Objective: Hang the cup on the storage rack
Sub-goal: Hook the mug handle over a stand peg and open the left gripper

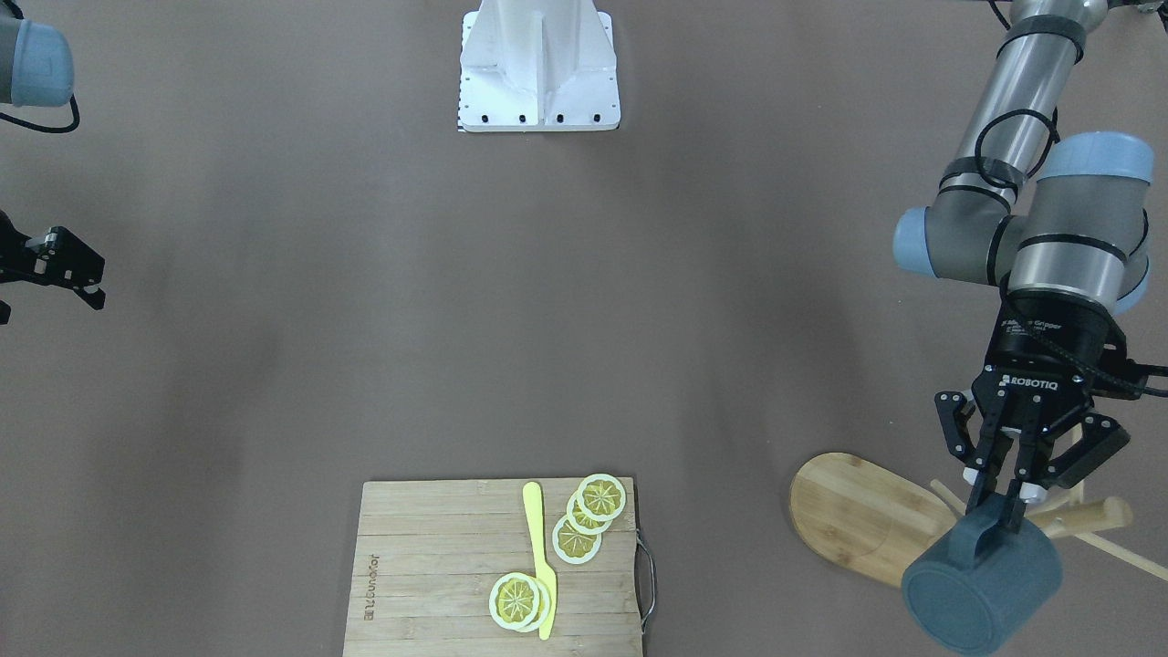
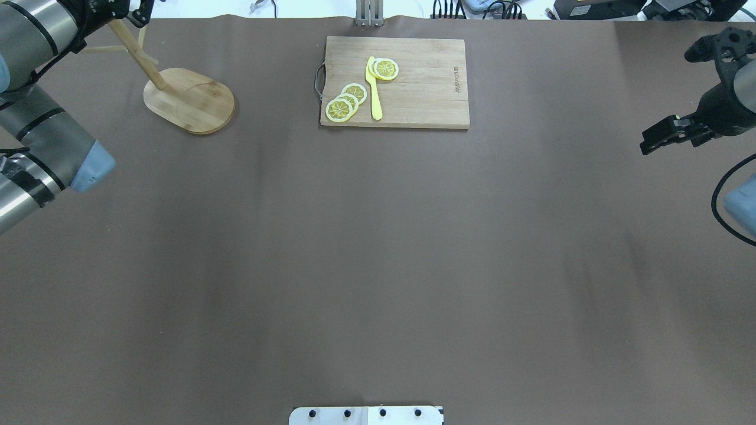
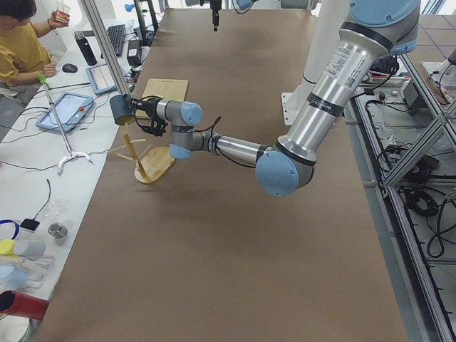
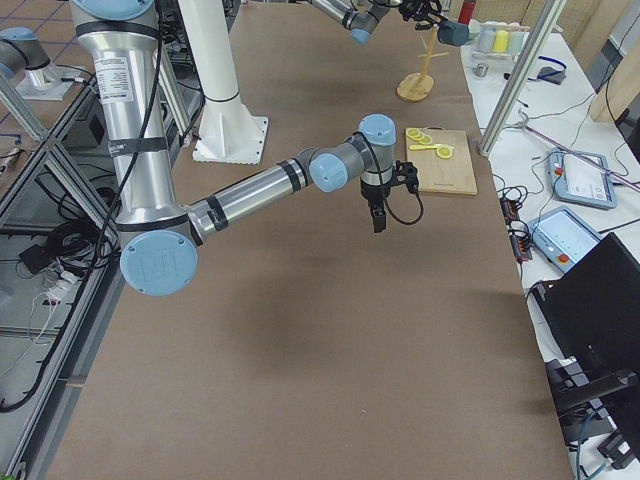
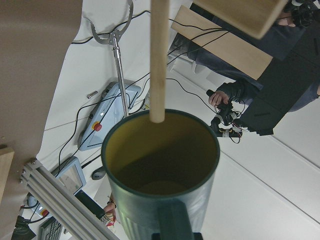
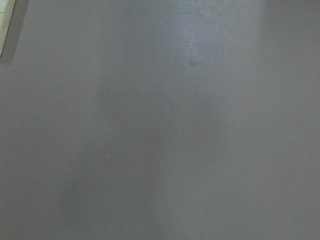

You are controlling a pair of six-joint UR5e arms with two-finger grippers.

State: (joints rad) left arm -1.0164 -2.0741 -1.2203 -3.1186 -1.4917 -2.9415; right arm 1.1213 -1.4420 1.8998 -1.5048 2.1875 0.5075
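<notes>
the left gripper [image 1: 1002,504] is clamped on the handle of the cup [image 1: 981,584], held in the air just beside the storage rack [image 1: 858,520], mouth facing a peg [image 5: 159,60]. the peg's tip sits at the mouth's rim; whether inside, i cannot tell. best to centre the mouth on the peg, slide along its line, and release only once it bears the cup. the right gripper [image 2: 673,133] hangs well apart from the rack, open.

The left hand [image 1: 996,507] is showing "ROBOTIQ" in white on its black body, with "Gripper" printed above. The cutting board [image 1: 429,547] is bearing a burned-in brand mark, not clearly legible.
</notes>
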